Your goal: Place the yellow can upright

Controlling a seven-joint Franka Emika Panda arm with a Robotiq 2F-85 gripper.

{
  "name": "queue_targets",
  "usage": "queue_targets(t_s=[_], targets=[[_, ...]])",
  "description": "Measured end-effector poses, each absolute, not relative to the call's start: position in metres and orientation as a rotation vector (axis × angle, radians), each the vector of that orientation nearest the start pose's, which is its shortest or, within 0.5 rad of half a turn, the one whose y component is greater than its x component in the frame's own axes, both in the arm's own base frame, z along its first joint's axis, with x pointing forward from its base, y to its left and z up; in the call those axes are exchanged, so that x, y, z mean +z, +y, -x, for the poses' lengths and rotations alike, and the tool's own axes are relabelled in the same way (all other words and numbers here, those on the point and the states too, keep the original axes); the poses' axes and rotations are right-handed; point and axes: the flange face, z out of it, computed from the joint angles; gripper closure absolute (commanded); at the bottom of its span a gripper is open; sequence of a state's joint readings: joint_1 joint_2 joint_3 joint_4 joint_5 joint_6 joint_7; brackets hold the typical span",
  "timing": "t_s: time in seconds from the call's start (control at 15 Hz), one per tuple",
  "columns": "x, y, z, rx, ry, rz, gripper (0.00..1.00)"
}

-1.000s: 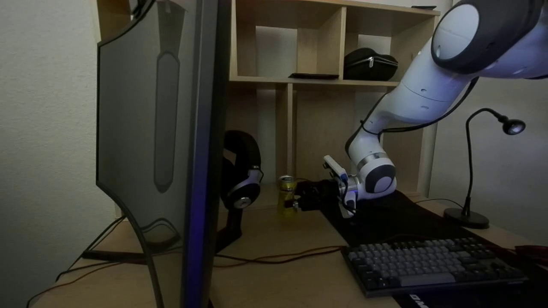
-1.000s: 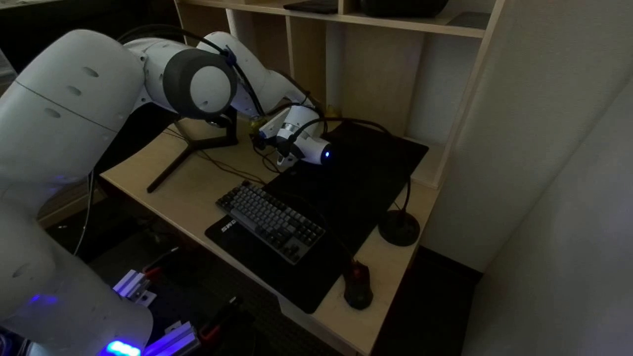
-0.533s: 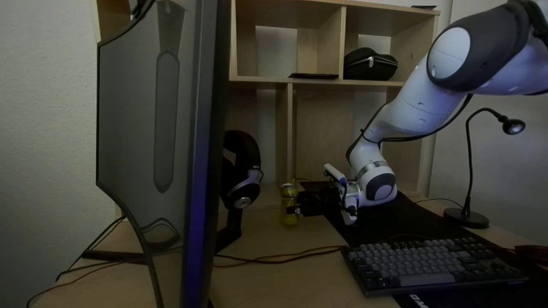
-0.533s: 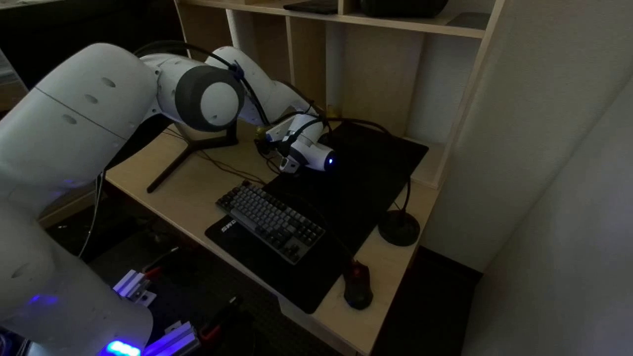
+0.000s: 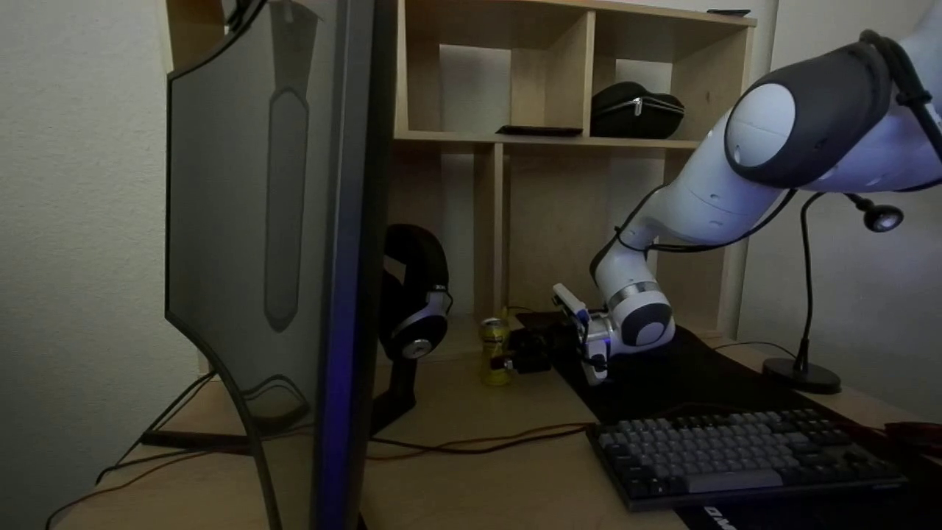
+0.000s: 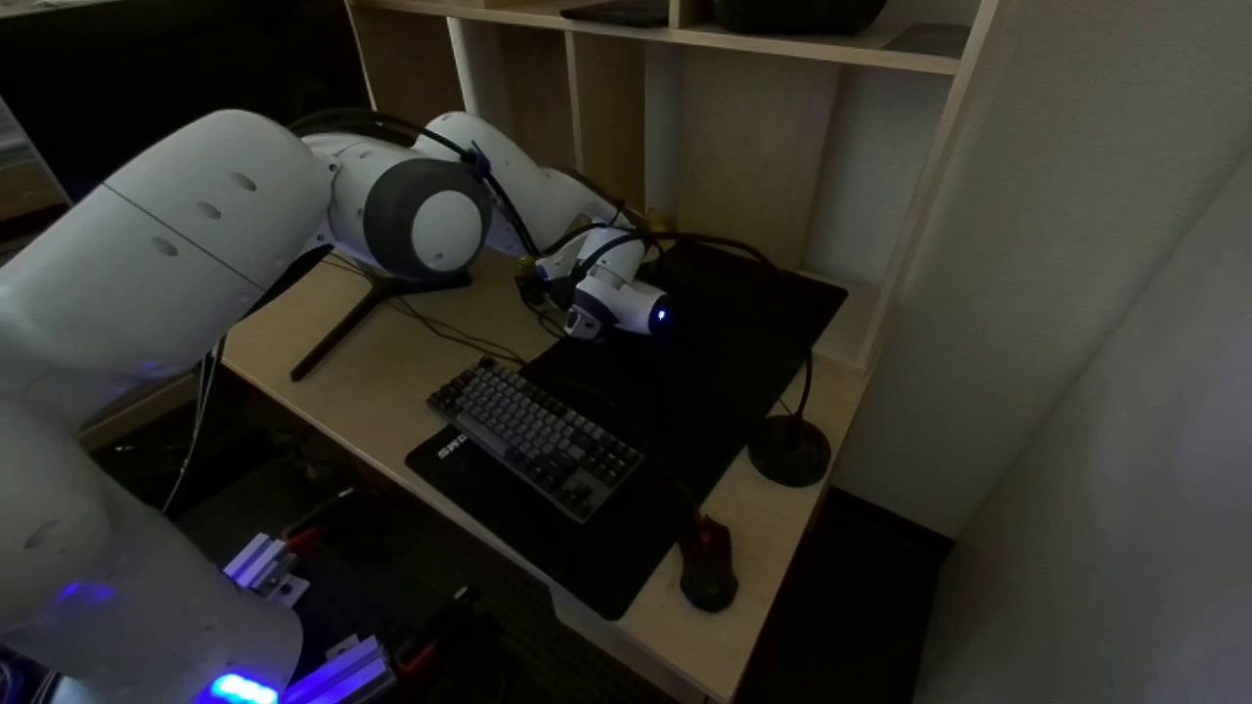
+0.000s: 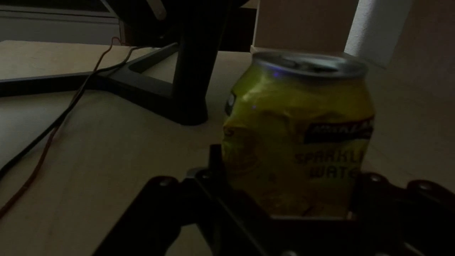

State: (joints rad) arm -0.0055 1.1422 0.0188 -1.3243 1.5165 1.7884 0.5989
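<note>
Desk (image 5: 456, 489): pale wood in dim light, orange-red and dark cables (image 5: 478, 444) running across it.
Shelf unit (image 5: 456, 137): wooden, along the far side of the desk; a black zipped case (image 5: 636, 114) sits in an upper right compartment.
Monitor (image 5: 228, 191): large, near left in an exterior view, covering part of the black headphones (image 5: 418, 338), which are up on a stand.
Mat (image 6: 704, 332): black, flat on the desk, with a keyboard (image 5: 743, 449) mostly on it.
Lamp (image 6: 787, 450): black, its base to the right of the mat.
Mouse (image 6: 707, 572): dark, toward the near right corner of the desk in an exterior view.
Walls (image 6: 1076, 342): pale and plain.
Arm (image 5: 706, 199): white with dark joints, coming in from the right in an exterior view.
Gripper (image 7: 289, 177): drawn in to the width of the yellow can (image 7: 298, 142), its black fingers (image 7: 216, 161) against the left and right sides, holding it in the lower half.
Can position: between the fingers, upright, silver top up, sides dented, lettering toward the wrist; right of the headphones. Whether its base touches the desk, I cannot tell. The arm hides nearly all of the can (image 6: 526, 265) in an exterior view.
</note>
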Motion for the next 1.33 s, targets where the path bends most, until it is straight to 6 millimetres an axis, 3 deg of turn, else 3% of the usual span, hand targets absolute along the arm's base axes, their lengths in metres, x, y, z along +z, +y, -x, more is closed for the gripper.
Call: queue_targets(t_s=[0.27, 0.33, 0.47, 1.33], targets=[[0.056, 0.092, -0.699, 0.954, 1.3, 1.336, 0.55], [0.056, 0.093, -0.7, 0.952, 1.3, 1.336, 0.15], [0.055, 0.093, -0.701, 0.948, 1.301, 1.334, 0.02], [0.053, 0.094, -0.706, 0.921, 1.378, 1.337, 0.0]])
